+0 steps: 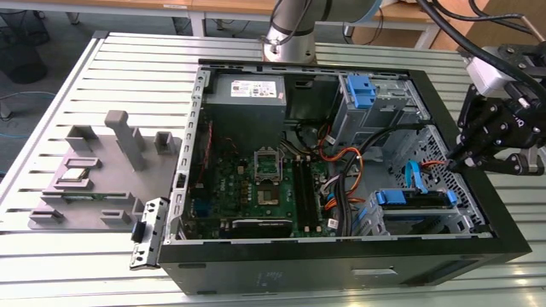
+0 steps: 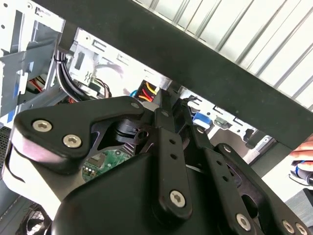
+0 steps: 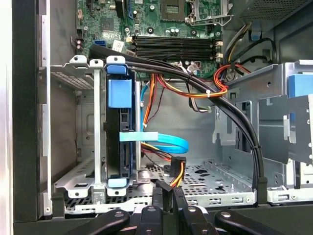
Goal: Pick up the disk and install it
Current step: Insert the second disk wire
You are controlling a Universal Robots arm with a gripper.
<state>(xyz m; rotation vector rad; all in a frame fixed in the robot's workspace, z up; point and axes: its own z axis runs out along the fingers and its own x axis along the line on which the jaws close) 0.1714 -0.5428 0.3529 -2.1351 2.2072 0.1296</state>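
Note:
The disk [image 3: 120,98] stands edge-on in the drive cage [image 3: 88,122] at the case's corner, with its blue bracket around the dark edge. In the exterior view the disk [image 1: 413,197] shows as a blue strip in the lower cage, toward that view's right. My gripper [image 1: 474,163] hangs over the case's side wall just beside that cage, apart from the disk. In the first wrist view the gripper [image 3: 168,196] has its fingertips close together with a black power connector between them. The gripper [image 2: 165,105] looks closed on the connector in the second wrist view too.
A black cable bundle [image 3: 220,103] and a blue flat cable [image 3: 166,139] cross the bay beside the cage. A second blue bracket [image 1: 362,89] sits in the upper cage. The grey power supply [image 1: 247,89] and the motherboard [image 1: 265,185] lie deeper inside. A grey fixture [image 1: 85,179] stands outside the case.

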